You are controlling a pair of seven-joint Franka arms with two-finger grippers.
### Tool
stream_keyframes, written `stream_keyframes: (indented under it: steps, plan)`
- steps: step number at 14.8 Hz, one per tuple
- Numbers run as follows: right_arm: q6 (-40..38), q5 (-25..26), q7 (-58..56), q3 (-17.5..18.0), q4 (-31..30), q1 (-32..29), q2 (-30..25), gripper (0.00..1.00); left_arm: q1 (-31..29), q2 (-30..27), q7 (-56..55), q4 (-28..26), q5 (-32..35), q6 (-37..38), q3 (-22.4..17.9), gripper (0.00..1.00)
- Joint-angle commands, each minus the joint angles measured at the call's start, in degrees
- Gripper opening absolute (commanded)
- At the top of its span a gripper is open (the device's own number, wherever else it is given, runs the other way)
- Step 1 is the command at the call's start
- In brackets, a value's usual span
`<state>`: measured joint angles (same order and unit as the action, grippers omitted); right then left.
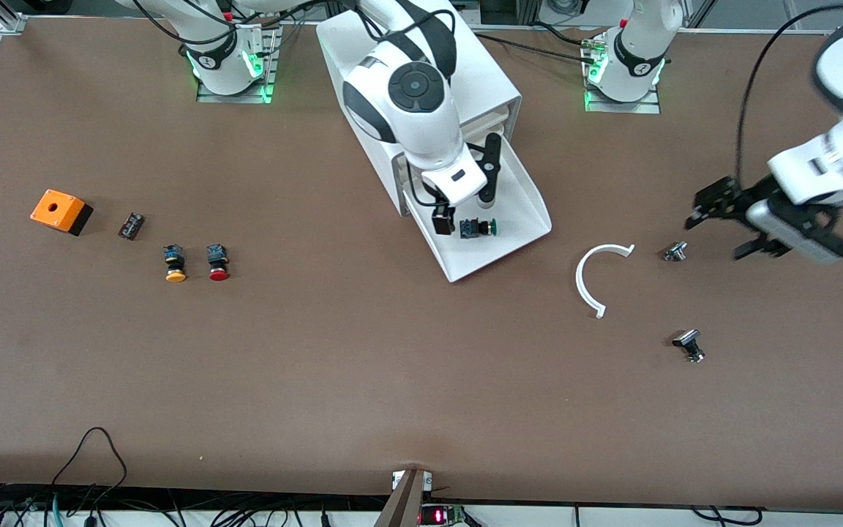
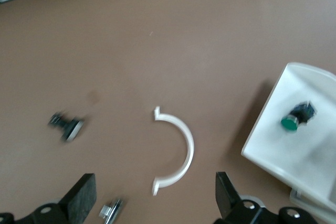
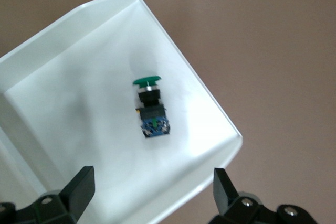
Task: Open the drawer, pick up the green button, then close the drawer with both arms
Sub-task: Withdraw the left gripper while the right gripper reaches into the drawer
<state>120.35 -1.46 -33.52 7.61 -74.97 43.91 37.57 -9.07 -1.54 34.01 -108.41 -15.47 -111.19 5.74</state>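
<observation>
Item: drawer point(image 1: 516, 219), pulled out; button point(image 1: 478, 228) lies in it on its side. We hold the right gripper point(image 1: 465, 197) wide above it. Left gripper point(image 1: 732, 223) wide, moving at three o'clock. Next, we judge: descend, pinch.

Our two arms point(image 1: 421, 110) have glossy white shells with dark grey joint bands and a round dark grey cap. Black cables point(image 1: 751, 80) loop along them. Each base point(image 1: 227, 66) glows green. Our black grippers carry blocky black fingers point(image 3: 79, 187).
</observation>
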Motion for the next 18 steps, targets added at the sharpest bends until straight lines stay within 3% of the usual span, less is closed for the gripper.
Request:
stream_keyframes:
  steps: [1, 3, 6, 18]
  plan:
    - [0.58, -0.21, 0.03, -0.14, 2.11, 0.74, 2.15, 1.0, 0.72, -0.3, -7.78, 5.74, 6.83, 10.07, -1.51, 1.0]
    - [1.28, -0.21, -0.05, -0.05, 2.11, 0.74, 3.38, 1.0, 1.24, -0.82, -15.07, 8.91, 13.07, 15.19, -0.56, 1.0]
    - [4.35, 0.06, 0.12, 0.04, 2.63, 1.43, 6.28, 1.0, 4.67, -2.76, -24.58, 8.57, 18.35, 18.37, -0.46, 1.0]
    - [7.97, 2.69, 0.21, 0.04, 5.89, 3.1, 12.17, 1.0, 4.67, -1.27, -25.92, 10.77, 17.84, 19.96, -0.46, 1.0]
